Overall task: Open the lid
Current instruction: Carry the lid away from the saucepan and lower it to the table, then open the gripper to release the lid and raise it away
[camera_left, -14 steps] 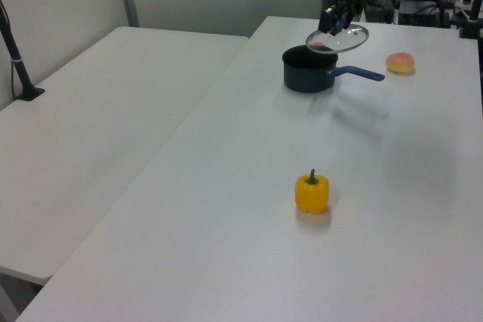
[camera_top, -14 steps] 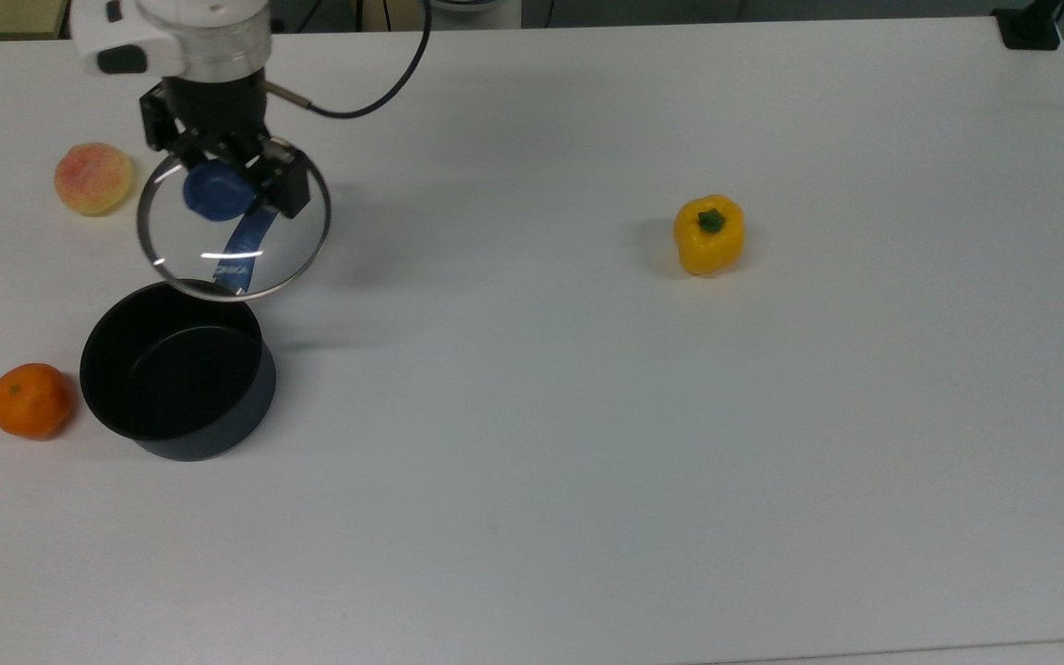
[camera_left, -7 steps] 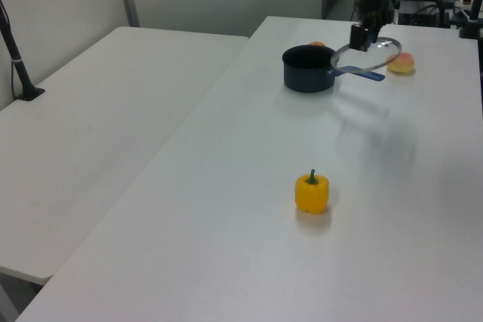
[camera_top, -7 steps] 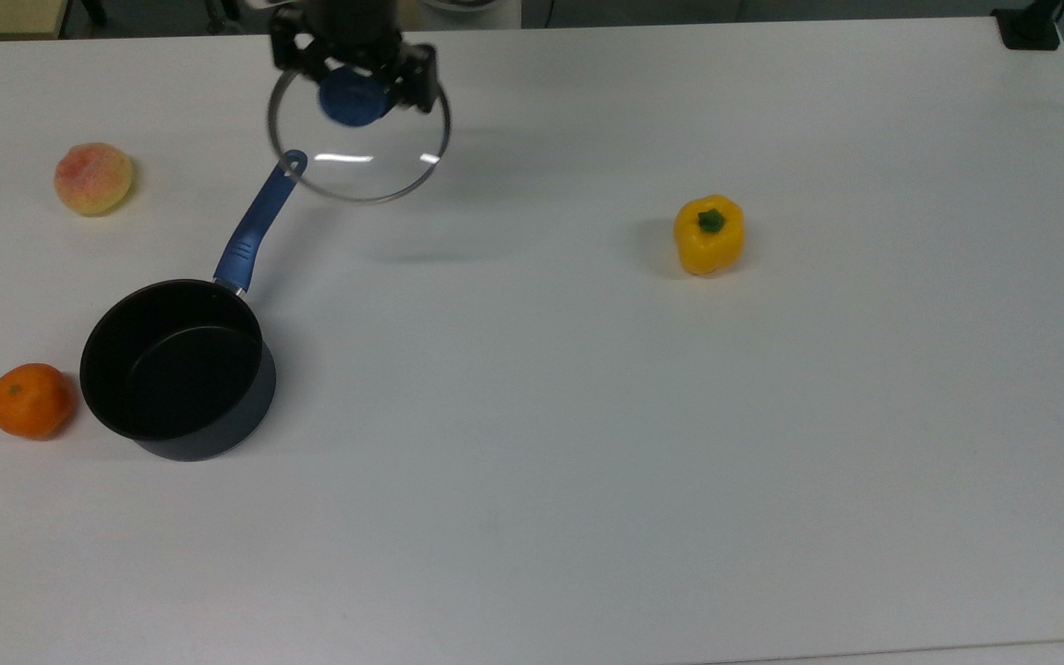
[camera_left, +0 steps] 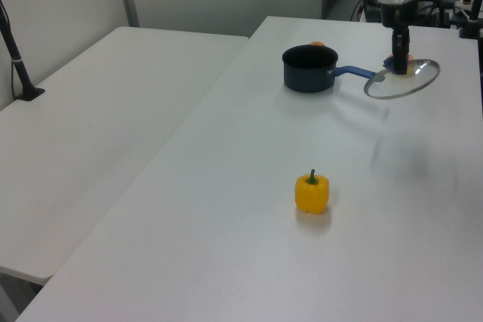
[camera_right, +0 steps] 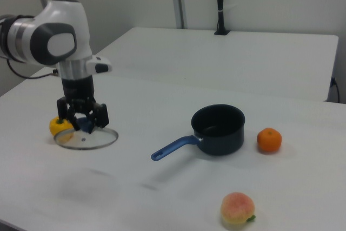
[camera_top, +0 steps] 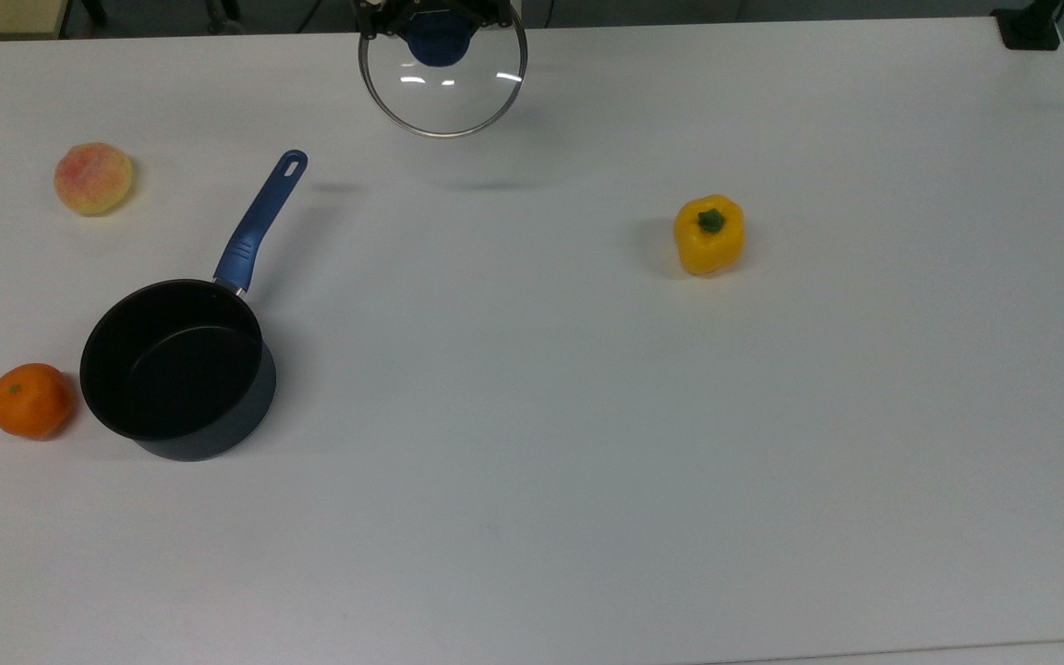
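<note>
While upright, gripper [camera_right: 82, 123] clasps lid [camera_right: 86, 138], clear of saucepan [camera_right: 218, 130].

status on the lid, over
Gripper shut on the lid's blue knob. Lid held in the air, well clear of the open saucepan. Nothing in the way; yellow pepper sits apart.

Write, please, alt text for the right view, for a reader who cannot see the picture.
A white robot arm's black gripper holds a round clear glass lid by its blue knob, high over a white table. An open dark saucepan with a long blue handle stands apart, with an orange beside it and a peach nearer the camera.
</note>
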